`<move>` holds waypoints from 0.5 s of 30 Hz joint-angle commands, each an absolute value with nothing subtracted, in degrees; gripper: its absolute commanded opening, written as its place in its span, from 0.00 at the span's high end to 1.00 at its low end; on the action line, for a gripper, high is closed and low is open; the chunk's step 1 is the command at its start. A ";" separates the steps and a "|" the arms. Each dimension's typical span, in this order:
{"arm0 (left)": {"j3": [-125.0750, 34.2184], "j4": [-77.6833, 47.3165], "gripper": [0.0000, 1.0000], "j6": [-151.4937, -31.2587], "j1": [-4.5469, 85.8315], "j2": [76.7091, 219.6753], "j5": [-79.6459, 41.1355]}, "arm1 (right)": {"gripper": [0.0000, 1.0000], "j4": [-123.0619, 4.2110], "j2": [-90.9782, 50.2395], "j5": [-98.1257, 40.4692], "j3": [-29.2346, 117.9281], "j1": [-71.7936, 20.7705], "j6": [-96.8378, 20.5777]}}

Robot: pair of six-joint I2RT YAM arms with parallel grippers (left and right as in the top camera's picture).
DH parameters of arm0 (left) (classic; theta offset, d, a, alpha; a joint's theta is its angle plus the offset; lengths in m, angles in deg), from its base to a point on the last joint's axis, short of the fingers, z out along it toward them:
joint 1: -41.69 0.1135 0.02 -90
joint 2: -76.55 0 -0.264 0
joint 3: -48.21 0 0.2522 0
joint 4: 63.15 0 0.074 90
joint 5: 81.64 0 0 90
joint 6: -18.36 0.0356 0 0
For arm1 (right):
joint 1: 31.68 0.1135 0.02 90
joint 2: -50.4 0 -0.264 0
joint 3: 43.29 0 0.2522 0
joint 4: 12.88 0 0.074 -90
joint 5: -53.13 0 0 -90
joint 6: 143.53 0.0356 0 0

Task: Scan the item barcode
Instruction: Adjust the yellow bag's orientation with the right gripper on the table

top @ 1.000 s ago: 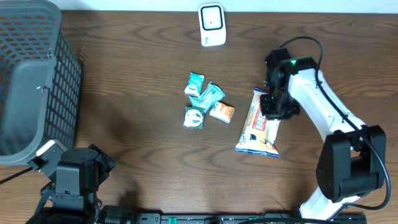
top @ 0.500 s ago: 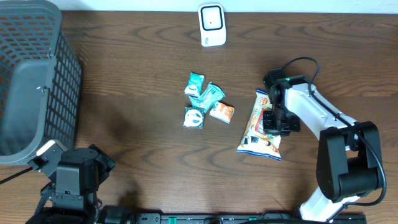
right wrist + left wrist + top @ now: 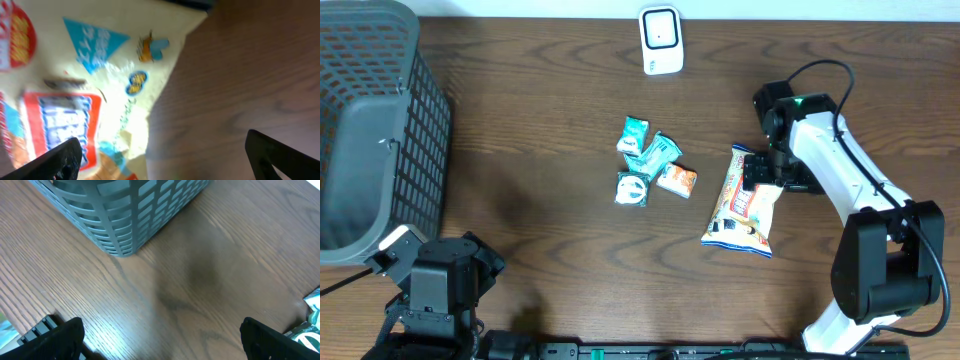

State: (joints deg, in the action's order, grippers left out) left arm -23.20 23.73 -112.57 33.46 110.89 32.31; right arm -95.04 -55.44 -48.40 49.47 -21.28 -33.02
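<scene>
The item is a white, orange and blue snack bag [image 3: 739, 205] lying flat on the wooden table; its barcode does not show. My right gripper [image 3: 761, 172] hovers open over the bag's upper right edge, holding nothing. In the right wrist view the bag [image 3: 85, 85] fills the left half, and the gripper [image 3: 165, 160] spans its edge and bare wood. A white scanner [image 3: 660, 40] stands at the back edge. My left gripper [image 3: 162, 342] is open over bare table at the front left, far from the bag.
A grey mesh basket [image 3: 370, 130] takes up the left side and also shows in the left wrist view as the basket [image 3: 125, 210]. Several small teal and orange packets [image 3: 650, 165] lie in a cluster in the middle, left of the bag.
My right gripper has opened and let go of the snack bag, which now lies on the table. The arm shifted slightly to the right. The left arm has not moved.
</scene>
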 commanded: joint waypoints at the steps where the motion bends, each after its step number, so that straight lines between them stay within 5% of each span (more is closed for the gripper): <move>1: -23.20 23.89 0.02 -113.31 33.86 110.83 33.27 | 0.01 -92.90 -55.24 -44.12 50.11 -23.64 -33.45; 5: -23.20 23.89 0.02 -113.33 33.86 110.83 33.27 | 0.01 -90.60 -55.24 -32.93 50.11 -25.33 -37.32; 11: -23.20 23.89 0.02 -113.31 33.86 110.83 33.27 | 0.57 -88.37 -55.26 -24.51 49.93 -24.43 -42.46; 15: -23.20 23.89 0.02 -113.33 33.86 110.83 33.27 | 0.54 -86.65 -55.26 -28.90 47.99 -23.16 -42.15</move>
State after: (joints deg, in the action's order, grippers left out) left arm -23.20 23.73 -112.57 33.46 110.89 32.31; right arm -87.63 -55.44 -27.42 49.41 -24.43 -41.02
